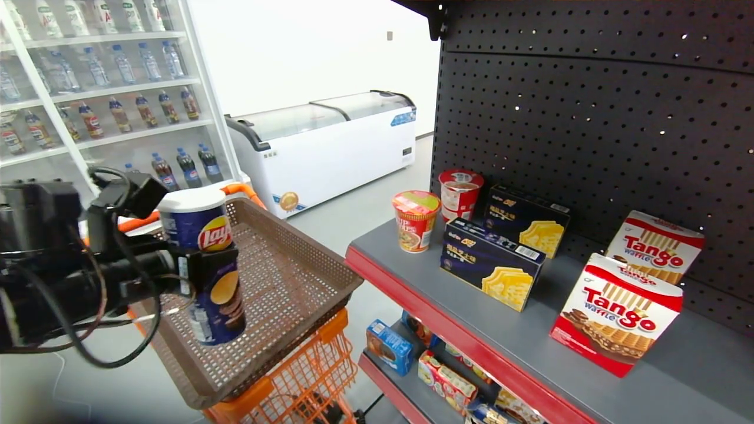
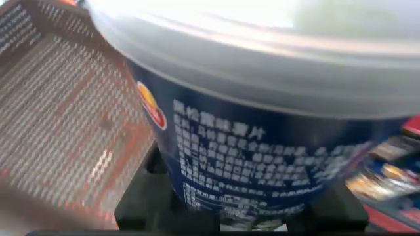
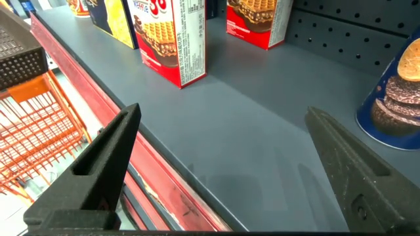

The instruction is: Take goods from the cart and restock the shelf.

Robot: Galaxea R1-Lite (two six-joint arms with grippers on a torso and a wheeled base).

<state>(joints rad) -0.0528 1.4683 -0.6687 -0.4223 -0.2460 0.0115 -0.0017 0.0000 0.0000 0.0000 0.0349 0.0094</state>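
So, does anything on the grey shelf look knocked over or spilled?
Nothing stands out. The two paper noodle cups, dark blue biscuit boxes and red-and-white wafer boxes all stand upright on the grey shelf.

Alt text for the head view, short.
The left gripper holds an upright blue chip can above the brown cart basket. To its right, a grey shelf carries two noodle cups, two dark boxes and two red wafer boxes.

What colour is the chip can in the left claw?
The chip can is dark blue with a white lid; head view.
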